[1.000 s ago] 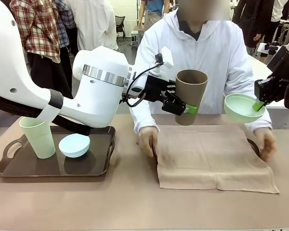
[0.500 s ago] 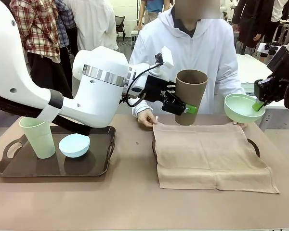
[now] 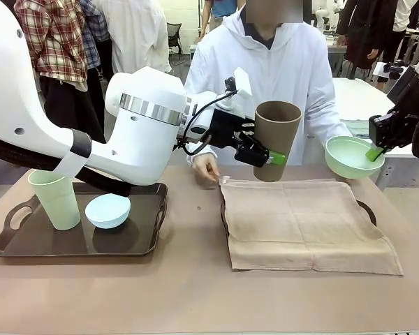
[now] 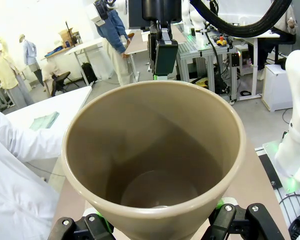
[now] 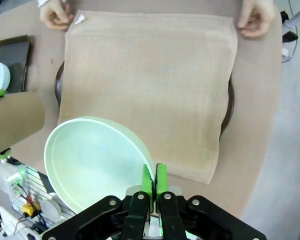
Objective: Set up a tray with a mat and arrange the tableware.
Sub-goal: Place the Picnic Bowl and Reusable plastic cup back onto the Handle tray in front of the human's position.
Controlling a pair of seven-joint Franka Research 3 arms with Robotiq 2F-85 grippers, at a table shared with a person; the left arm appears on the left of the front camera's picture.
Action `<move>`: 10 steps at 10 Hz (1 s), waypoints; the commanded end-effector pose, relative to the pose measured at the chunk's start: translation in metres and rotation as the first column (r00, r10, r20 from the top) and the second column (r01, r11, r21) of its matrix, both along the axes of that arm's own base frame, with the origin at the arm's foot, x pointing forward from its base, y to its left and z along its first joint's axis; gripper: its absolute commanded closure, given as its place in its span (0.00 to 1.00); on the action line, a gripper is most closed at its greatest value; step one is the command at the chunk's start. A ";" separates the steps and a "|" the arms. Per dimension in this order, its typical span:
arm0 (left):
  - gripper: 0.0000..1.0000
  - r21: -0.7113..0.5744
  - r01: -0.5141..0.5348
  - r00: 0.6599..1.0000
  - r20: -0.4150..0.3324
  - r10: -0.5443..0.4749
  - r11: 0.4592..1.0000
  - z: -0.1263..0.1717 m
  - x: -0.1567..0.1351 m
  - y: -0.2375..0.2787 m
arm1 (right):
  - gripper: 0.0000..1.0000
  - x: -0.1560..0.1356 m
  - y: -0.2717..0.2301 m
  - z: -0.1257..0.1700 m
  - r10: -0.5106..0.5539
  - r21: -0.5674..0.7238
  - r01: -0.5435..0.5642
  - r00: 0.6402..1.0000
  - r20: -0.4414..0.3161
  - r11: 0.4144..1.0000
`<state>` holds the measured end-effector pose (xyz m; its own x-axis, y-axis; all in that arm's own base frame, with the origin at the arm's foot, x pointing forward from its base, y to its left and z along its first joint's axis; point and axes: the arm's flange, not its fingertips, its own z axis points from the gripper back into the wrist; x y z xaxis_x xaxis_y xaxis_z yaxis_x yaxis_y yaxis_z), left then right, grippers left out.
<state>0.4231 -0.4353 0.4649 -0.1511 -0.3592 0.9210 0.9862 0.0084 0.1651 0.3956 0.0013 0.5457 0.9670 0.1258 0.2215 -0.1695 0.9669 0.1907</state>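
Left gripper [image 3: 271, 158] clamps brown tumbler [image 3: 278, 132] by its wall; right gripper [image 3: 374, 151] pinches mint green bowl [image 3: 348, 158] by its rim; probably light, stiff plastic.

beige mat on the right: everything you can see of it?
Beige woven-looking cloth mat, rectangular, lying flat with slight ripples, draped over a dark tray whose rim peeks out at both sides. Small white tag at one far corner. A person's hand is at one far corner, the other hand at the other.
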 end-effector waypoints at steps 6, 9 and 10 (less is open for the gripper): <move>0.15 -0.021 0.010 1.000 -0.023 -0.010 1.000 -0.020 0.010 0.003 | 0.96 0.014 0.000 -0.019 0.015 0.000 -0.015 0.999 -0.034 1.000; 0.15 -0.090 0.028 0.999 -0.039 -0.032 0.996 -0.071 0.031 0.004 | 0.96 0.040 0.009 -0.072 0.047 -0.027 -0.049 0.995 -0.085 0.998; 0.15 -0.105 0.029 0.999 -0.037 -0.033 0.994 -0.089 0.040 0.005 | 0.96 0.048 0.013 -0.090 0.050 -0.036 -0.053 0.995 -0.087 0.998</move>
